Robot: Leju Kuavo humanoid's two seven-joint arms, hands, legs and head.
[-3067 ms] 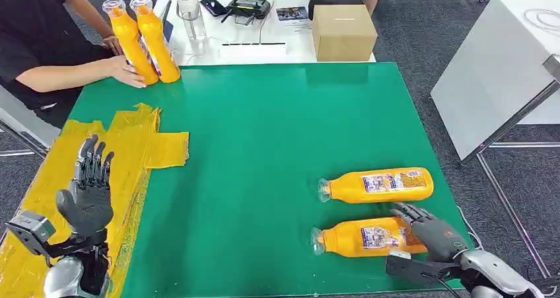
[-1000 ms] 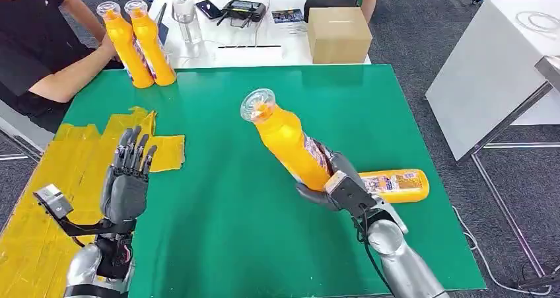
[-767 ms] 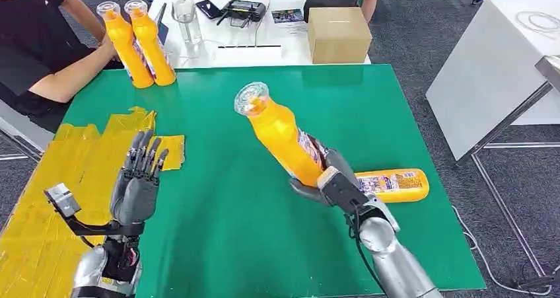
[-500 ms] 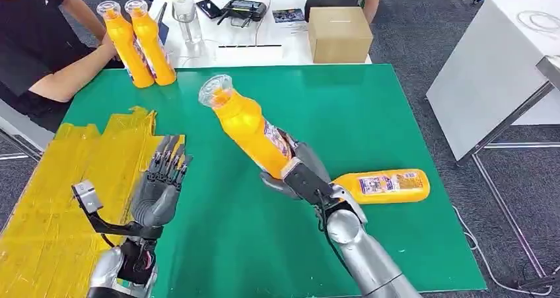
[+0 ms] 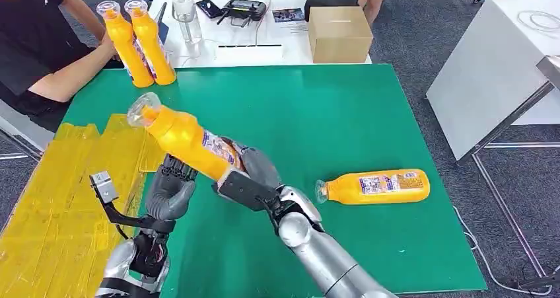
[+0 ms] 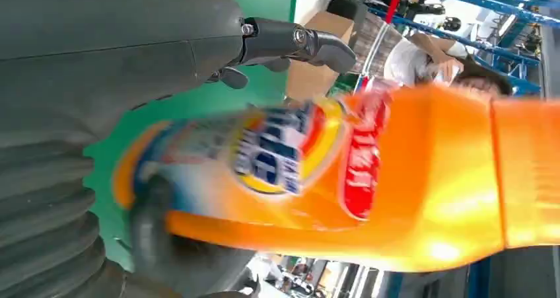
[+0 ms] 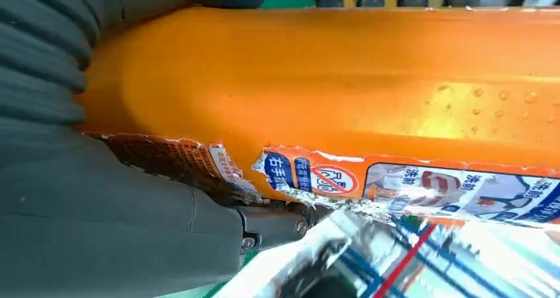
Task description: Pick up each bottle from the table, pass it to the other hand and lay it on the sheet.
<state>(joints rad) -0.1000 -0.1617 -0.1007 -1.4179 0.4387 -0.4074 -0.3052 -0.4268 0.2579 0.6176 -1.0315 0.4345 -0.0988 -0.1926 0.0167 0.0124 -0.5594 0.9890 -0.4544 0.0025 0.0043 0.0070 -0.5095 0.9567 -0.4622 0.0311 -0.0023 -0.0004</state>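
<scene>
Orange bottle [image 5: 188, 139]: rigid plastic, likely full and heavy, glossy label slippery; best gripped mid-body. Held aloft near the yellow sheet [image 5: 59, 192] by right hand [image 5: 247, 176]. Left hand [image 5: 170, 193] beneath, grasp indeterminate.

The bottle [image 5: 187, 139] is glossy orange plastic with a clear cap; its printed label looks like thin film, torn and peeling. The mat [image 5: 317, 119] is smooth, matt green. The sheet [image 5: 59, 199] is wrinkled yellow, taped. The hand [image 5: 247, 179] is matt grey plastic on a brushed-metal arm [image 5: 323, 258]. The box [image 5: 339, 34] is plain cardboard.
</scene>
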